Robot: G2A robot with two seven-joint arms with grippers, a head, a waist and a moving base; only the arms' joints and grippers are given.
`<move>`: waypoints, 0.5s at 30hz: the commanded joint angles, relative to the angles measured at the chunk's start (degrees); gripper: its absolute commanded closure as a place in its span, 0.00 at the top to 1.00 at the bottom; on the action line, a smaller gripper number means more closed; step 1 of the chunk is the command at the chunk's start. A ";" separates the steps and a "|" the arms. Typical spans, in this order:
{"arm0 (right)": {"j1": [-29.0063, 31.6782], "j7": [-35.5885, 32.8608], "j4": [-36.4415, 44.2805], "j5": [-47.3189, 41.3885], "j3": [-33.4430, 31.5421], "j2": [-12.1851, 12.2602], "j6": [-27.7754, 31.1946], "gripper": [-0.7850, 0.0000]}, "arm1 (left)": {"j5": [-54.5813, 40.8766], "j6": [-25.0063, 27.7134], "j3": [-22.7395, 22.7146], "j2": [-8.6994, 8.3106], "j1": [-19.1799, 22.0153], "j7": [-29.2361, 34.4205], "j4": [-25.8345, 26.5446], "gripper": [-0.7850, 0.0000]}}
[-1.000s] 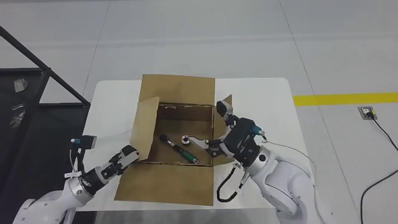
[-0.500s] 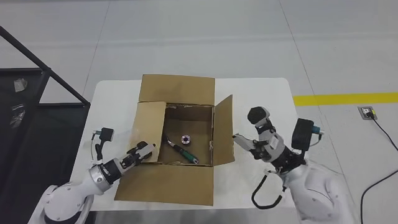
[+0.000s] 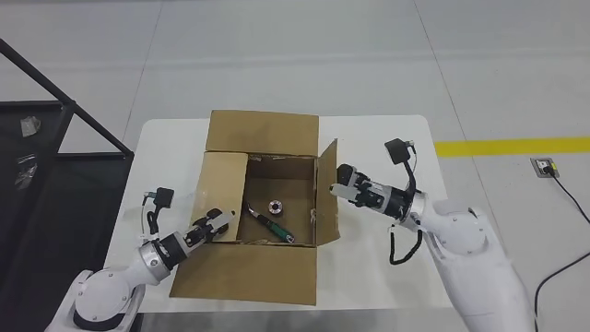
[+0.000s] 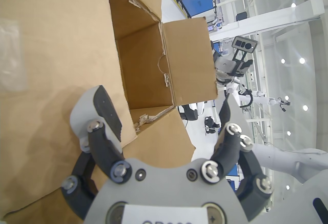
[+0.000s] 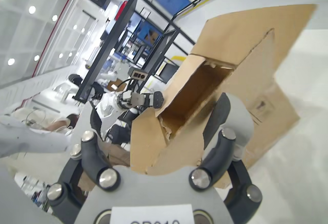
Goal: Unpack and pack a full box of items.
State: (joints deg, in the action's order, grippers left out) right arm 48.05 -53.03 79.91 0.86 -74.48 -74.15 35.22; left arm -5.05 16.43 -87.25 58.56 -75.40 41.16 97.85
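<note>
I have the left hand (image 3: 214,224) at the left flap (image 3: 221,184) and the right hand (image 3: 343,184) at the right flap (image 3: 327,194), both wide open and gripping nothing, each lying low and level, I think to close the box (image 3: 249,272) on the worktop (image 3: 387,138), where a green-handled tool (image 3: 267,223) lies inside.

Right gripper (image 3: 338,184) has left the box (image 3: 263,134) for its right flap (image 3: 325,214); left gripper (image 3: 214,224) advanced.
</note>
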 commanded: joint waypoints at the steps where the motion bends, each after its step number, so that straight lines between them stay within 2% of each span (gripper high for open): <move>1: -2.74 -1.51 -1.95 -1.89 2.72 -0.36 1.75 1.00 | -0.05 0.02 0.01 -0.01 0.01 -0.10 -0.08 1.00; 5: -8.43 -1.75 -6.91 -2.28 8.87 -1.59 2.37 1.00 | -0.37 0.10 -0.44 -0.05 -0.06 -0.60 -0.31 1.00; 15: -20.66 3.08 -23.42 -0.59 22.60 -6.20 0.42 1.00 | -0.75 -1.21 -0.68 -0.09 0.65 -1.35 -2.43 1.00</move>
State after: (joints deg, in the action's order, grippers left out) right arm 28.26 -50.17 58.24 0.35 -52.93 -79.95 35.48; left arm -5.96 15.29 -88.04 58.47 -74.80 39.90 95.63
